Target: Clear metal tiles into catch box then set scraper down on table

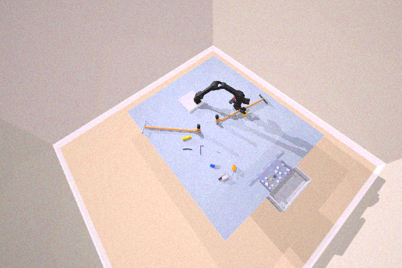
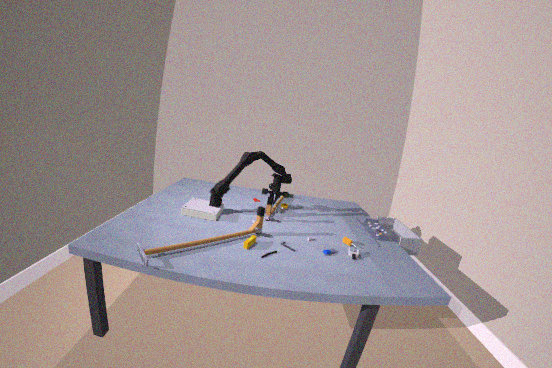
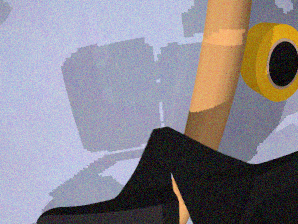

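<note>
My gripper (image 1: pixel 242 111) (image 2: pixel 271 202) (image 3: pixel 161 135) is shut and empty. It is low over the mid-handle of the dark-bladed scraper (image 1: pixel 255 103) (image 3: pixel 217 65), whose wooden handle passes beneath the fingers. Its black-capped grip (image 1: pixel 217 116) stands at the near end. Whether the fingers touch the handle is hidden. A second scraper (image 1: pixel 171 129) (image 2: pixel 200 243) with a pale blade lies at the left. Several small metal tiles (image 1: pixel 277 173) (image 2: pixel 378 228) lie on the bench plate at the table's far end, with the grey catch box (image 1: pixel 298 194) (image 2: pixel 407 238) just beyond.
A yellow tape roll (image 1: pixel 245 113) (image 2: pixel 285 206) (image 3: pixel 257 70) sits close beside the handle. A yellow block (image 1: pixel 186 138) (image 2: pixel 250 242), hex key (image 1: pixel 200 150), blue-ended piece (image 1: pixel 213 166), orange-ended piece (image 1: pixel 234 167) and small pale item (image 1: pixel 224 177) lie mid-table. A red piece (image 2: pixel 256 200) lies near the arm.
</note>
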Motion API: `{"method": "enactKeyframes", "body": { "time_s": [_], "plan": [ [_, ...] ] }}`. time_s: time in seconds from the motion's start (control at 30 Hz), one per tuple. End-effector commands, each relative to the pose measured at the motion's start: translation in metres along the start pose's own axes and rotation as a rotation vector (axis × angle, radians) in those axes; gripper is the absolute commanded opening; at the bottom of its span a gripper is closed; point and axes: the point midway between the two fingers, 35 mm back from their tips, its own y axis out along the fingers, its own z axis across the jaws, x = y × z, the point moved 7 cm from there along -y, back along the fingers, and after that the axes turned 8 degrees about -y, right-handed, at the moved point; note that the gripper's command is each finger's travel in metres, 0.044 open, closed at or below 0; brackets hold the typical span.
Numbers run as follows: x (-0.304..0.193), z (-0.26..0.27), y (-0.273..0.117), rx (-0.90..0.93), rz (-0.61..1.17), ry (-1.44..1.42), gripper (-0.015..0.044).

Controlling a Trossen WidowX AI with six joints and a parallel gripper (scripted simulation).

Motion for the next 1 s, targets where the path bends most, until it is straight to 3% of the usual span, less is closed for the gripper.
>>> {"method": "enactKeyframes", "body": {
  "time_s": [0.0,0.97],
  "plan": [
    [0.002,-0.003,-0.021,-0.021,-0.009,0.001,0.0],
    [0.005,0.017,-0.115,-0.021,-0.012,0.081,0.0]
  ]
}}
